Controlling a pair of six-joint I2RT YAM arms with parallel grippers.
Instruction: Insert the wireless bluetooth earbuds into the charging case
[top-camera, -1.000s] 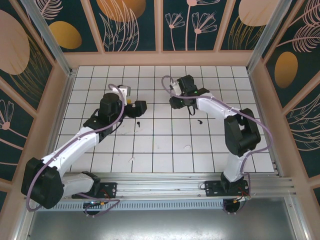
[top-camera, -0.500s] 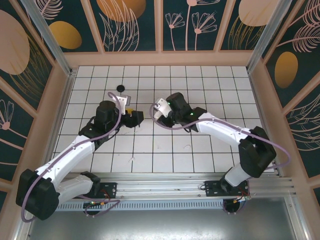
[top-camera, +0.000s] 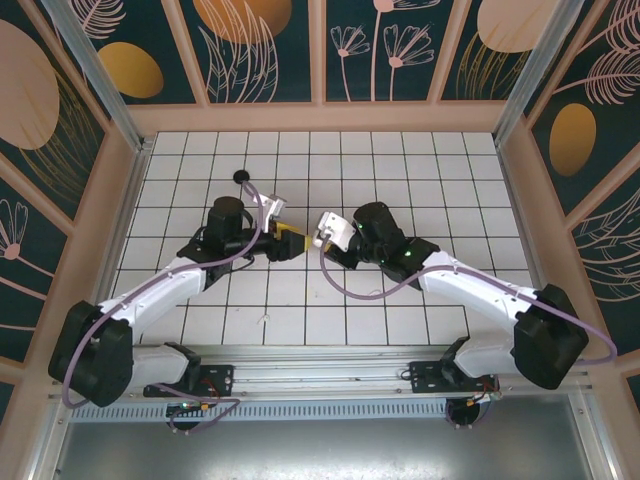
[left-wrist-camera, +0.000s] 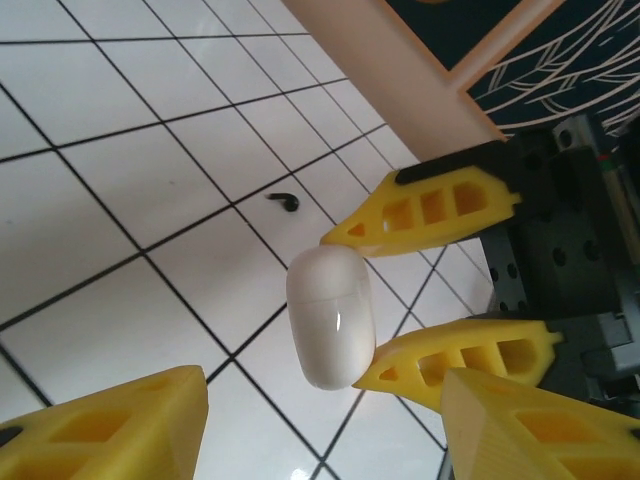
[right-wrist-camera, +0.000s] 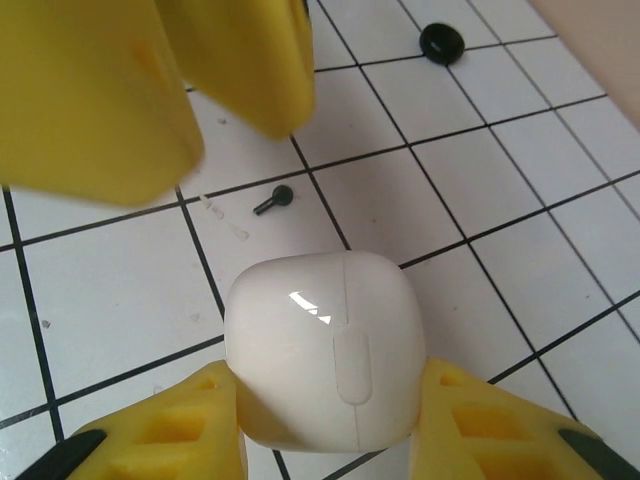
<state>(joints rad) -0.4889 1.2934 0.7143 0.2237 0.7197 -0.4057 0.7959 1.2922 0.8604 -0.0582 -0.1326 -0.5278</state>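
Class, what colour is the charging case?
The charging case is glossy white; the right wrist view shows it best.

Robotics test cell, laboratory type. Evidence: two white robot arms, the left arm (top-camera: 150, 295) and the right arm (top-camera: 470, 290), are bolted to an aluminium rail (top-camera: 330, 365) at the near edge of a white, black-gridded tabletop (top-camera: 420, 160). Wood-framed enclosure walls (top-camera: 270, 50) carry printed floral panels.
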